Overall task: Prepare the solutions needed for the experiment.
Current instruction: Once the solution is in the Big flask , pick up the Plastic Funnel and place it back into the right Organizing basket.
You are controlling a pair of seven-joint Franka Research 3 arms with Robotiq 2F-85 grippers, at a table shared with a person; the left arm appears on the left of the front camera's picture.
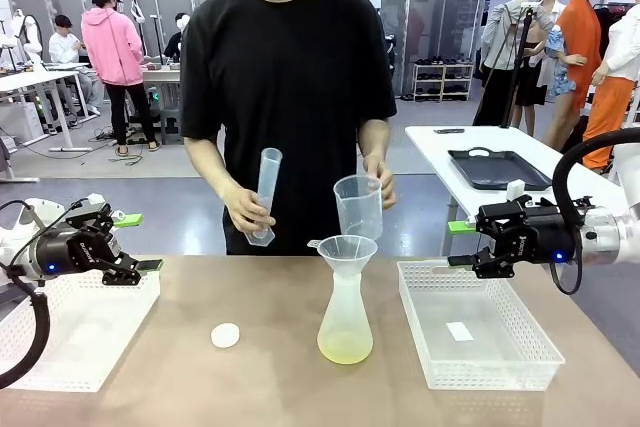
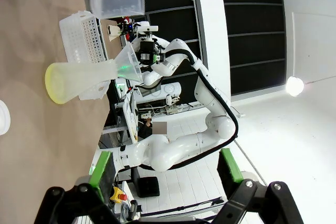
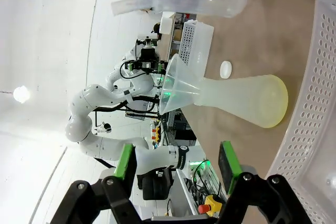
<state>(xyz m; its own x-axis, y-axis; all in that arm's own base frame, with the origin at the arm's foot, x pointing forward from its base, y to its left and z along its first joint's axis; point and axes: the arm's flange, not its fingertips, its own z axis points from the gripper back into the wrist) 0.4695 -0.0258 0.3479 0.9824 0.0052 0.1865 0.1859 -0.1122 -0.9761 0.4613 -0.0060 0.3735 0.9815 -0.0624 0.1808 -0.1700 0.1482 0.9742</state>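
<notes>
A translucent conical flask [image 1: 345, 312] stands mid-table with a funnel [image 1: 347, 247] in its neck and a shallow layer of pale yellow-green solution [image 1: 345, 350] at its bottom. Behind it the person holds a graduated cylinder [image 1: 267, 192] in one hand and a plastic beaker [image 1: 358, 205] in the other, above the funnel. My left gripper [image 1: 140, 242] hovers open over the left basket; my right gripper [image 1: 461, 244] hovers open over the right basket. The flask [image 2: 79, 80] and solution [image 2: 50, 82] lie ahead of the left gripper [image 2: 164, 174]. The flask [image 3: 247, 100] and solution [image 3: 281, 103] lie ahead of the right gripper [image 3: 177, 163].
A white perforated basket [image 1: 80, 322] sits at the table's left and another basket [image 1: 500, 367] at the right, holding a small white slip. A round white cap [image 1: 225, 335] lies left of the flask. A black tray [image 1: 497, 169] rests on a table behind.
</notes>
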